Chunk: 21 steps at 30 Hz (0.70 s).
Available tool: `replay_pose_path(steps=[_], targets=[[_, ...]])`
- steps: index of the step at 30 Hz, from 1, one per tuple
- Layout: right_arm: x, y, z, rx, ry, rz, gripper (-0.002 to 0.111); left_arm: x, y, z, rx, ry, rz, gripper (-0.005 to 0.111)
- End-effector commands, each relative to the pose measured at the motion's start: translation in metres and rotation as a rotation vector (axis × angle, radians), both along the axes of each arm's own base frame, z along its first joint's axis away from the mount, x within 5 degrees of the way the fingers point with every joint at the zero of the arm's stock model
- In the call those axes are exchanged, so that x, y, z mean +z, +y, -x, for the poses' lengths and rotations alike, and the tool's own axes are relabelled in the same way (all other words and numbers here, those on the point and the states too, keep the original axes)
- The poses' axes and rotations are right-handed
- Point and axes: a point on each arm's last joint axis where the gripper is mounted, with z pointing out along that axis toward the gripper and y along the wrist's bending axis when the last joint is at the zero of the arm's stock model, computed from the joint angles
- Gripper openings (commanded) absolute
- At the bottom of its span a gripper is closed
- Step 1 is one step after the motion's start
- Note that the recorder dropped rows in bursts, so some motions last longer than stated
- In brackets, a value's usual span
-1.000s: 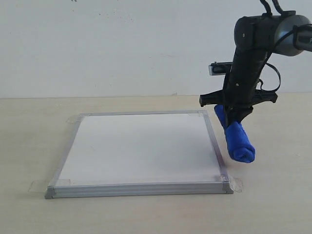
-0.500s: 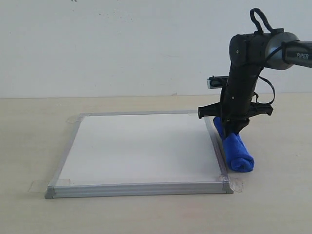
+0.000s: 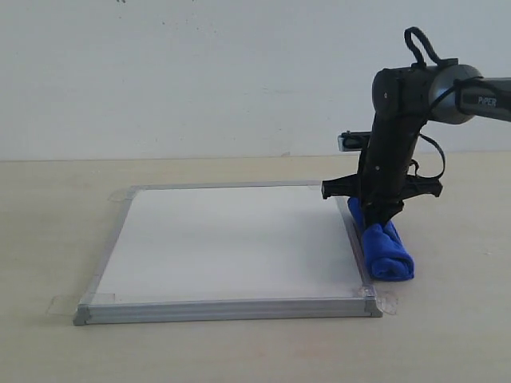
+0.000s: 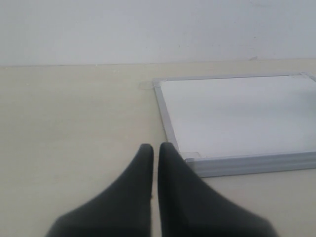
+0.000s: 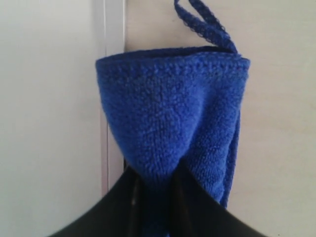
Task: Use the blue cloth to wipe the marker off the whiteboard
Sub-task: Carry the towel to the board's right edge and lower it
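Note:
The whiteboard [image 3: 231, 243] lies flat on the table, its white surface bare; no red marker lines show on it in any view. The blue cloth [image 3: 383, 247] is a rolled bundle lying on the table just off the board's right frame. My right gripper [image 3: 379, 217] is shut on the cloth's middle, and the cloth [image 5: 168, 123] fills the right wrist view beside the board's silver frame [image 5: 113, 29]. My left gripper [image 4: 155, 147] is shut with nothing in it, well above the table with a corner of the whiteboard [image 4: 237, 116] in its view. It is outside the exterior view.
The wooden table [image 3: 48, 223] runs around the board, with a white wall behind. Clear tape tabs [image 3: 386, 302] hold the board's corners. The cloth's hanging loop [image 5: 205, 22] lies on the table beyond the bundle.
My right arm has lowered the blue cloth and shifted slightly left, so the bundle that hung in the air now rests on the table beside the board's right frame.

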Motion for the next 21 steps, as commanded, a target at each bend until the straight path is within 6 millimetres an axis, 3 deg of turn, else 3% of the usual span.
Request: replay_pose_path(steps=[1, 21], targets=[[0.0000, -0.0047, -0.0039, 0.002, -0.031, 0.017, 0.000, -0.0013, 0.0001, 0.0001, 0.004, 0.002, 0.012, 0.004], [0.0000, -0.0048, -0.0034, 0.071, -0.030, 0.036, 0.000, -0.0013, 0.0001, 0.0001, 0.004, 0.002, 0.012, 0.004]])
